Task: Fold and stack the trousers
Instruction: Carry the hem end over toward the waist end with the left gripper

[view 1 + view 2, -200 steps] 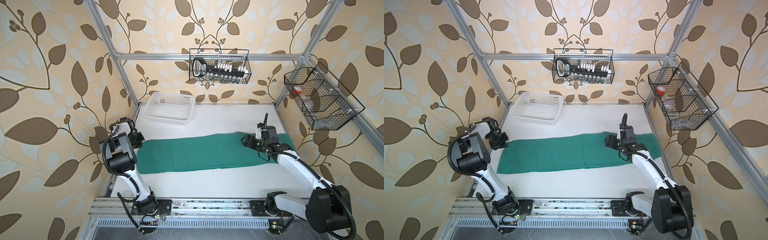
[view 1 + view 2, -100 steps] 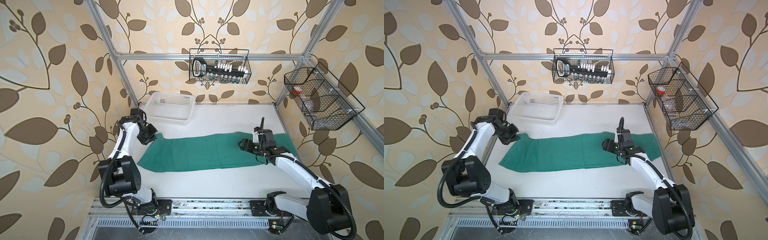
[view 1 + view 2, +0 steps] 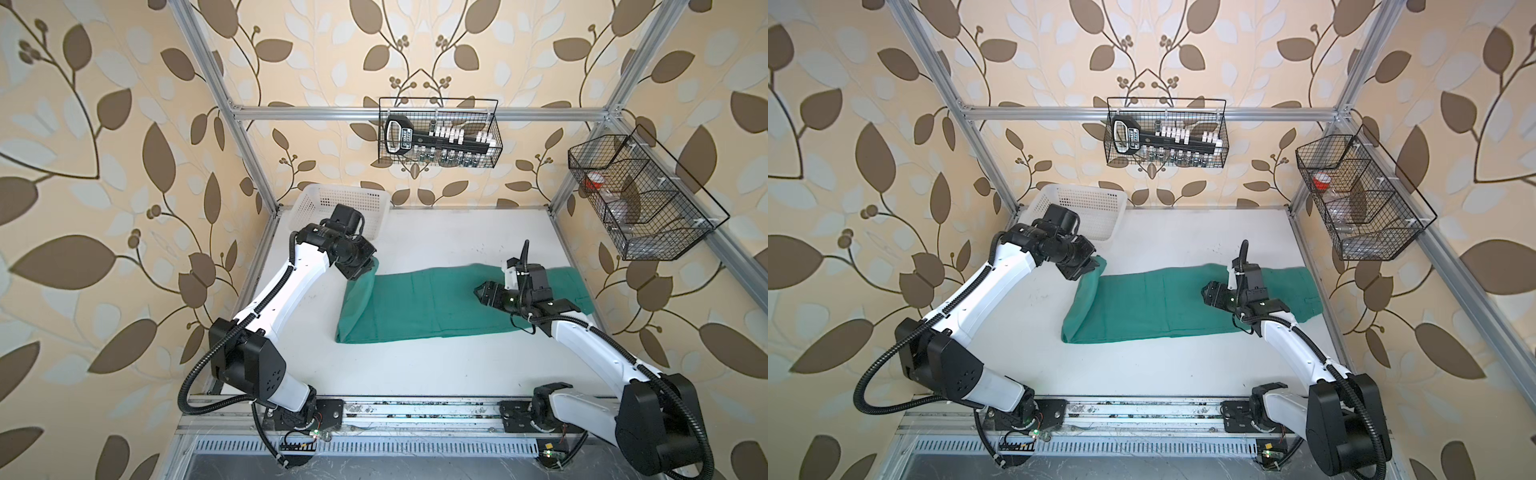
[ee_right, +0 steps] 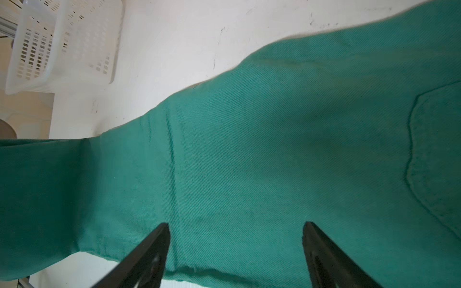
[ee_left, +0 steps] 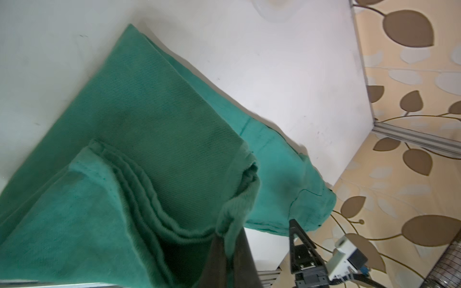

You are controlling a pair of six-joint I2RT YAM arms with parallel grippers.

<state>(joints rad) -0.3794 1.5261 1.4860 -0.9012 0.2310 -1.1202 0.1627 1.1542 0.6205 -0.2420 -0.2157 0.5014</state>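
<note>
While the trousers lie on the table, their long axis runs from the left gripper past the right gripper. The outstretched left arm's jaws pinch the raised hem end. The bent right arm holds its gripper spread wide over the cloth, with the waist end behind it.
</note>
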